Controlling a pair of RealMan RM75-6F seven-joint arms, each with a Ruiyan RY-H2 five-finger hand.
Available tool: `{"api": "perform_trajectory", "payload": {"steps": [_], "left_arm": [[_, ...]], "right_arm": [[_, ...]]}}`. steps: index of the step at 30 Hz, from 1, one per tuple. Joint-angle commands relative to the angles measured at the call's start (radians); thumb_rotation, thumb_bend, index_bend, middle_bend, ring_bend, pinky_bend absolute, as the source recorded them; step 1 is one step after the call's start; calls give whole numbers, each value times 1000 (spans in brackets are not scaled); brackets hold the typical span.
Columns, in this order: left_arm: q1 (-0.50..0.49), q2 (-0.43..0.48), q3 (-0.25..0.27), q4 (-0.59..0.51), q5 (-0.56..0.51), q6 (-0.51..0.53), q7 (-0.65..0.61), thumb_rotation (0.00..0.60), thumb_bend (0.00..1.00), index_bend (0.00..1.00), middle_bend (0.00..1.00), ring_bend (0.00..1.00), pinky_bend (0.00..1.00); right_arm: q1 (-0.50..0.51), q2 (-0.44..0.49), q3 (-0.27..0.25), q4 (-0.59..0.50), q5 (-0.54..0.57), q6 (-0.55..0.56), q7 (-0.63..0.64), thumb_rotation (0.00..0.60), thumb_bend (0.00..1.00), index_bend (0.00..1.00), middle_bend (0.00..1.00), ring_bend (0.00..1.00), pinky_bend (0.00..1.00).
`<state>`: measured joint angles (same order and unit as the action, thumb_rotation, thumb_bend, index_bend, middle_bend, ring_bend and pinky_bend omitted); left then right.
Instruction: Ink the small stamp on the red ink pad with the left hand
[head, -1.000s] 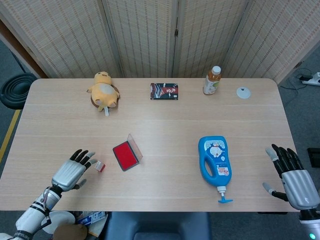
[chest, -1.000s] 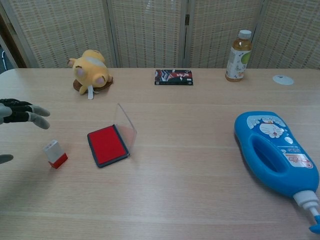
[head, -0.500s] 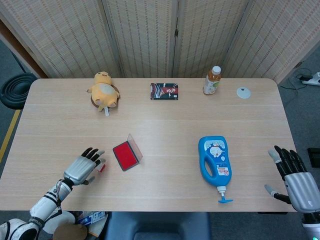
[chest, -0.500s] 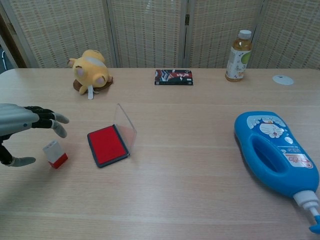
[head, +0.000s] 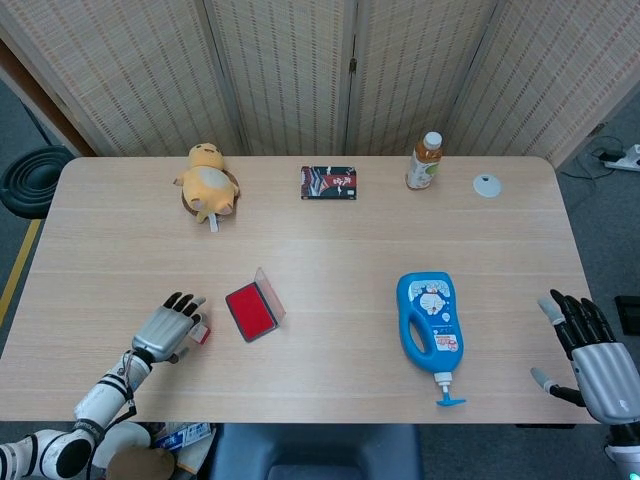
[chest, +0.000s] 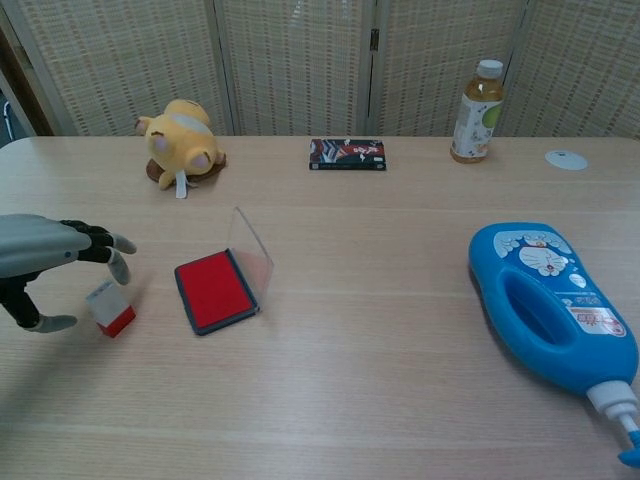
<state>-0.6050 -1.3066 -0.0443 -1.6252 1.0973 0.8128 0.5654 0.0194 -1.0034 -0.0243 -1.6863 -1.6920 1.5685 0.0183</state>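
Small stamp sits on the table just left of the red ink pad, pad lid up; left hand hovers over the stamp, fingers spread, grasping nothing; right hand hangs released, far right of the pad

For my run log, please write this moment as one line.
phase: reaching | left hand: open, fingers over small stamp, not gripped | red ink pad: lid open | right hand: open, idle
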Motion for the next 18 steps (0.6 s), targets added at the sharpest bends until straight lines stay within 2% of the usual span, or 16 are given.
{"api": "perform_trajectory", "payload": {"steps": [1, 10, 18], "left_arm": [[-24, -12, 4, -25, -70, 19, 56, 600, 328, 249, 0, 0, 0], [-57, -16, 20, -65, -177, 56, 124, 600, 327, 250, 0, 0, 0], [-80, -25, 33, -51, -207, 65, 116, 600, 328, 292, 0, 0, 0]], "right_arm": [[-2, 2, -2, 1, -7, 7, 5, 600, 186, 0, 0, 0, 0], [-8, 7, -4, 3, -16, 22, 18, 600, 186, 0, 0, 0, 0], [-11, 8, -3, 3, -20, 28, 18, 600, 187, 0, 0, 0, 0]]}}
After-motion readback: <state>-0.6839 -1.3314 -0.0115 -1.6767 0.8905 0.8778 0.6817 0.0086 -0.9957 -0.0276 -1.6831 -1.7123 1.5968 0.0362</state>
